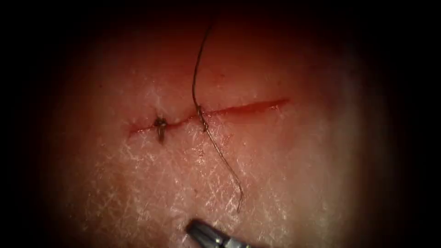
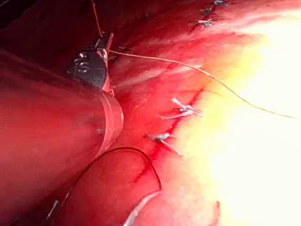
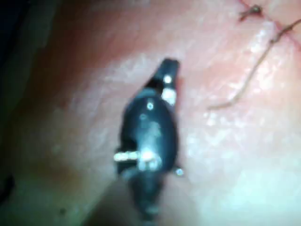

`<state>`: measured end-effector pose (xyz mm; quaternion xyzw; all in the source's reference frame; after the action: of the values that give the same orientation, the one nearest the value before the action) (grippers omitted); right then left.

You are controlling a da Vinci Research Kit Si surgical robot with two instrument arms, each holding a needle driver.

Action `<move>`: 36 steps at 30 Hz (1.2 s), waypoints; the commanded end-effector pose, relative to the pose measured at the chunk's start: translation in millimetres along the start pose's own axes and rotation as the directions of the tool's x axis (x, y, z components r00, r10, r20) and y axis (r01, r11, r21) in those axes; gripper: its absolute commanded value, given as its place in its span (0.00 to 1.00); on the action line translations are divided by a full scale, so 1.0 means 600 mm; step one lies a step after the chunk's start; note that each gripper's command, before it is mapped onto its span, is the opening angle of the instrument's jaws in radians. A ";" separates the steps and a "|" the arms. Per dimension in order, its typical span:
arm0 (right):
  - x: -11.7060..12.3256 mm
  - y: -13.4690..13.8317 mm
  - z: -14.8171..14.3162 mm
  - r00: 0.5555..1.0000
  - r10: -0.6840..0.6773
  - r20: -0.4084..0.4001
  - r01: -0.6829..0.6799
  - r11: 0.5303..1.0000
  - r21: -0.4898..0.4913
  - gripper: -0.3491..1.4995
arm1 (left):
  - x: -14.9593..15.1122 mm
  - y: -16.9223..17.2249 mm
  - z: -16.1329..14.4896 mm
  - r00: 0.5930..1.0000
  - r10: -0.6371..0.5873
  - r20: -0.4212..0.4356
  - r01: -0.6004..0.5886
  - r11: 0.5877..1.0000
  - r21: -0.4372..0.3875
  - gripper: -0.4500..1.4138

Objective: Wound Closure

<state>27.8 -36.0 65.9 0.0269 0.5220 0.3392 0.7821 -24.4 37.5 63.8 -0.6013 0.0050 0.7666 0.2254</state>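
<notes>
Beyond the right tool (image 1: 195,228)—jaws pressed together, empty—a loose thread tail (image 1: 225,165) runs to the cut (image 1: 239,109). The left tool (image 2: 104,44) pinches thread; overpulling could, I judge, draw it out.

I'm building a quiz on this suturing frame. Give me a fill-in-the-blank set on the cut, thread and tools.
1. The knotted stitch sits near the cut's ____ end in the endoscope view.
2. The thread crosses the cut to the ____ of that stitch.
3. The right tool holds ____.
4. The left tool holds the ____.

Missing: left; right; nothing; thread
</notes>
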 end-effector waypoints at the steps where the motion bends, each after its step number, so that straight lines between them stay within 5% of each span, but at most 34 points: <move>1: 0.0004 0.0013 0.0014 1.000 0.006 0.000 -0.006 1.000 -0.003 0.29 | 0.0003 0.0013 -0.0002 1.000 0.001 -0.019 -0.001 1.000 -0.007 0.00; 2: 0.0004 0.0013 0.0014 1.000 0.006 0.000 -0.006 1.000 -0.003 0.29 | 0.0003 0.0013 -0.0002 1.000 0.001 -0.019 -0.001 1.000 -0.007 0.00; 7: 0.0013 0.0052 0.0032 1.000 0.014 0.024 -0.014 1.000 0.021 0.61 | 0.0043 0.0058 -0.0047 0.998 -0.011 -0.057 0.010 1.000 -0.021 0.00; 9: 0.0022 0.0070 0.0036 0.999 0.019 0.032 -0.021 0.999 0.048 0.62 | 0.0065 0.0071 -0.0067 0.998 -0.010 -0.069 0.008 1.000 -0.027 0.00; 15: 0.0068 0.0124 0.0053 0.999 0.025 0.029 -0.028 0.995 0.092 0.35 | 0.0122 0.0151 -0.0120 0.994 -0.020 -0.104 0.016 0.999 -0.038 0.00; 24: 0.0084 0.0201 0.0139 1.000 0.014 0.020 -0.016 0.993 0.117 0.30 | 0.0130 0.0338 -0.0181 0.994 0.007 -0.113 -0.014 0.998 -0.061 0.00; 36: 0.0068 0.0244 0.0199 1.000 -0.021 0.005 0.020 0.991 0.130 0.23 | 0.0096 0.0432 -0.0233 0.993 -0.027 -0.114 0.018 0.996 -0.085 0.00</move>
<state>30.7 -18.4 73.3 0.0736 0.5393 0.2965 0.7848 -21.0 11.6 47.1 -0.6523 -0.0224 0.7279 0.2100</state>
